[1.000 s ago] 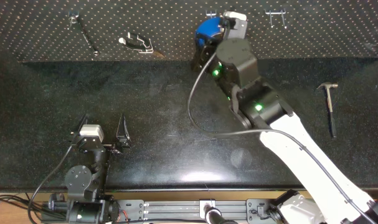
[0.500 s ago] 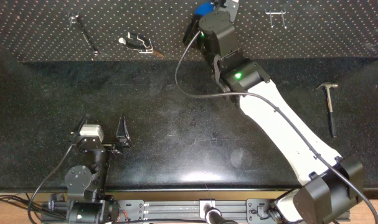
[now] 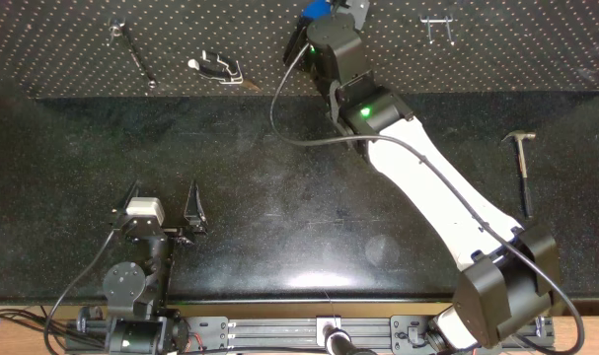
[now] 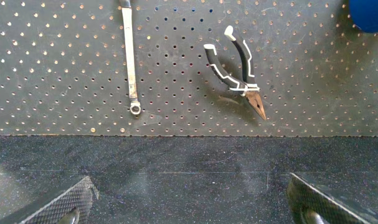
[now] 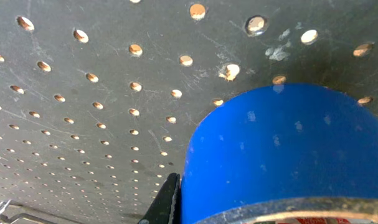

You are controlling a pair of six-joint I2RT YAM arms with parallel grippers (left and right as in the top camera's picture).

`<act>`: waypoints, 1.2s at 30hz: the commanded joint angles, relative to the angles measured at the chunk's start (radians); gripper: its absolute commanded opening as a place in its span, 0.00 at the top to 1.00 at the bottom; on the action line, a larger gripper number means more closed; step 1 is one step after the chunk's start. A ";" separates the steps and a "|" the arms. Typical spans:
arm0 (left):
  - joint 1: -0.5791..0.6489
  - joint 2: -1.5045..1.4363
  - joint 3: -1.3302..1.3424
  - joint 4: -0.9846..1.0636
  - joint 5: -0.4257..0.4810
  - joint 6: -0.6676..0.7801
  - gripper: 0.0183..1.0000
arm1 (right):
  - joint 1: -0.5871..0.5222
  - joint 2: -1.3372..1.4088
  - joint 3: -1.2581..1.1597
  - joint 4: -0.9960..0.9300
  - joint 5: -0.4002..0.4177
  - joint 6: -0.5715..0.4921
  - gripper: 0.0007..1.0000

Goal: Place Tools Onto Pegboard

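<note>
The right gripper (image 3: 329,14) hugs a blue roll (image 5: 282,155) in its fingers, right up by the black pegboard (image 5: 83,93) full of little holes. The left gripper (image 3: 164,200) has its fingers spread wide above the dark speckled table (image 3: 279,197). The roll is round, smooth and bright blue.

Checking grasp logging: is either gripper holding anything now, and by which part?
The right gripper holds the blue roll at the pegboard; where on the roll it grips is hidden. The left gripper is open and empty.
</note>
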 commanded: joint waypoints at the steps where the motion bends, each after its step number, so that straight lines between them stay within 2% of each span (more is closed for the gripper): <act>1: 0.002 -0.009 -0.002 -0.005 0.006 0.014 0.01 | -0.002 0.016 0.035 0.022 -0.024 -0.005 0.92; 4: 0.002 -0.009 -0.002 -0.005 0.006 0.014 0.00 | -0.002 0.022 0.035 0.020 -0.024 -0.005 0.92; 5: 0.002 -0.009 -0.002 -0.005 0.006 0.013 0.01 | -0.002 0.022 0.035 0.018 -0.024 -0.005 0.86; 6: 0.002 -0.009 -0.002 -0.005 0.006 0.014 0.01 | -0.002 0.022 0.035 0.018 -0.024 -0.005 0.63; 11: 0.002 -0.009 -0.002 -0.005 0.006 0.013 0.01 | -0.002 0.022 0.035 0.010 -0.025 -0.004 0.63; 14: 0.002 -0.009 -0.002 -0.005 0.006 0.013 0.00 | -0.005 0.015 0.035 -0.043 -0.077 -0.004 0.64; 23: 0.002 -0.009 -0.002 -0.005 0.006 0.013 0.00 | -0.008 -0.052 0.035 -0.166 -0.085 0.007 0.68; 26: 0.002 -0.009 -0.002 -0.005 0.006 0.014 0.01 | -0.026 -0.061 0.037 -0.201 -0.133 0.011 0.68; 32: 0.002 -0.009 -0.002 -0.005 0.006 0.013 0.01 | -0.045 -0.073 0.117 -0.416 -0.248 0.014 0.70; 34: 0.002 -0.009 -0.002 -0.005 0.006 0.013 0.00 | -0.063 -0.081 0.126 -0.532 -0.296 0.015 0.70; 36: 0.002 -0.009 -0.002 -0.005 0.006 0.013 0.00 | -0.080 -0.106 0.126 -0.713 -0.301 0.024 0.70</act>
